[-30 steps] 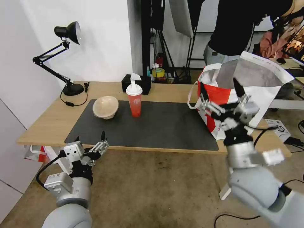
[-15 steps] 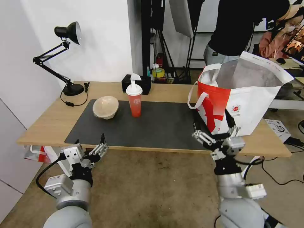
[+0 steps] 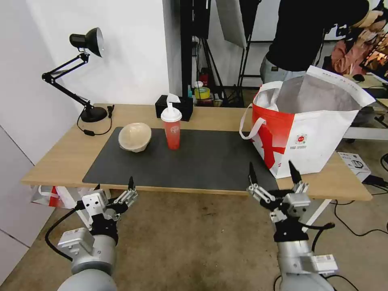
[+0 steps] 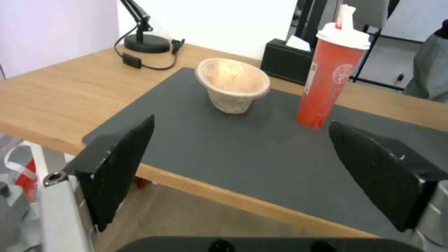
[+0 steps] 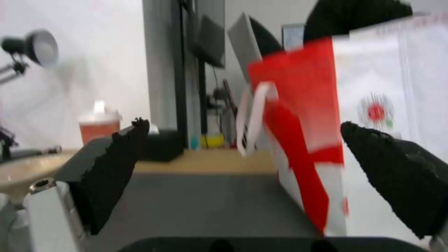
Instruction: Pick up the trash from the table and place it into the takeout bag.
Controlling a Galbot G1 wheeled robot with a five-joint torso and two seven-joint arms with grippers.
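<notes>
2 empty grippers, left [image 3: 114, 189] and right [image 3: 271, 174], are held fingers spread by the table [image 3: 60, 155] edge, where a beige bowl [image 3: 135, 137], red cup [image 3: 171, 128] and takeout bag [image 3: 311, 129] are set.

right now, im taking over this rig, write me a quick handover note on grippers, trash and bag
Left gripper: open, empty, in front of the table's near edge, left side.
Right gripper: open, empty, above the near edge, in front of the takeout bag.
Bag stands open on the table's right end.
Beige bowl and red drink cup sit on the grey mat, bowl left of cup, apart.
Done: nothing visibly bagged; the bag's inside can't be seen.
Left: bowl and cup go into the bag.
</notes>
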